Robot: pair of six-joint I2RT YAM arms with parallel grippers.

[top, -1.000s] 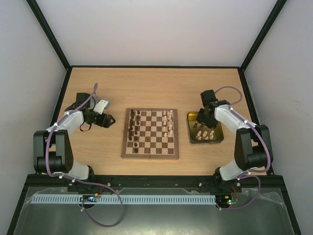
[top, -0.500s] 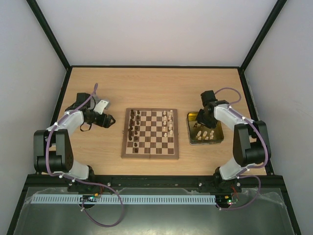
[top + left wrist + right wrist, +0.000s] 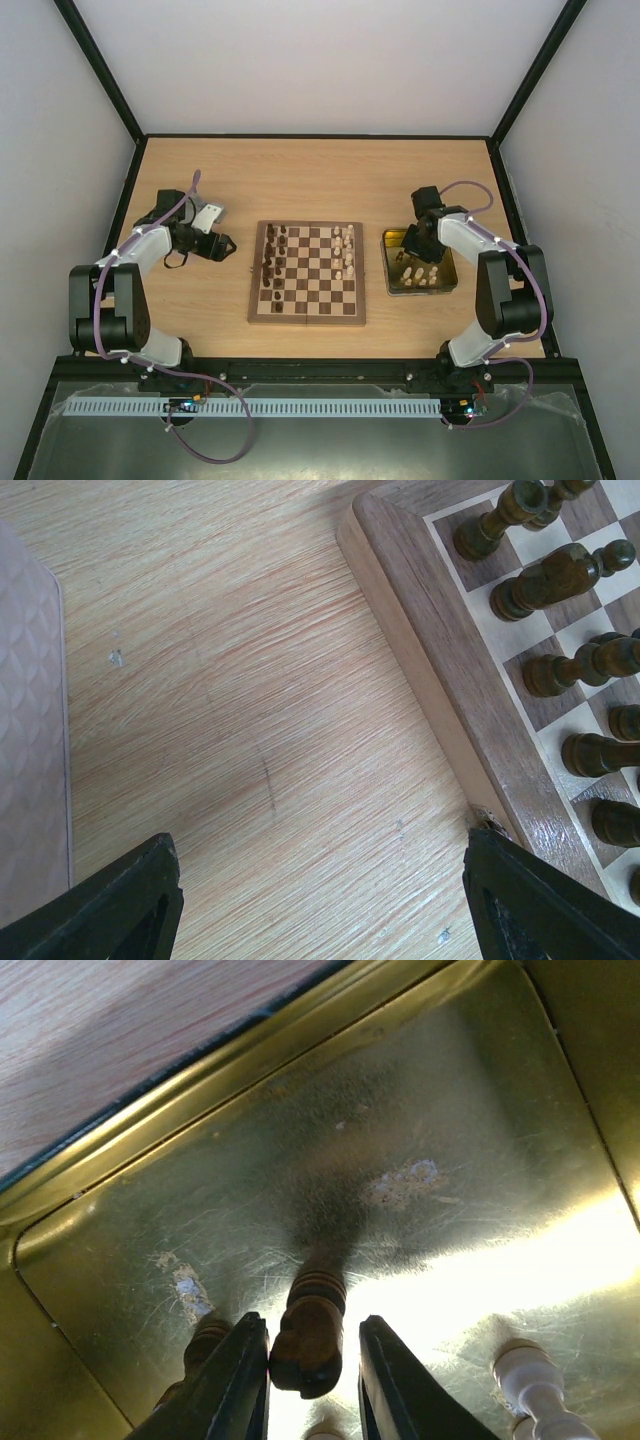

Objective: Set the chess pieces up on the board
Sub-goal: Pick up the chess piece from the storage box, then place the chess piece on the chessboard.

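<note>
1. The right pincer (image 3: 312, 1328) is down in the tray (image 3: 430, 1090), in its far half. A dark piece (image 3: 308, 1335) stands between the two fingers.
2. The left finger (image 3: 238, 1380) looks to be against that piece and a thin gap shows by the other finger. I cannot tell if it is clamped.
3. A second dark piece (image 3: 205, 1345) stands just outside the left finger, and a cream piece (image 3: 525, 1380) stands off to the right.
4. The left pincer (image 3: 222, 245) is spread wide above the worktop (image 3: 230, 730), just left of the board (image 3: 307, 300) and holding nothing.
5. Dark pieces (image 3: 272, 255) fill the board's left files and cream pieces (image 3: 345, 252) its right.
6. Since a second ago the right pincer has closed a little. The left arm and the board's pieces have not moved.
</note>
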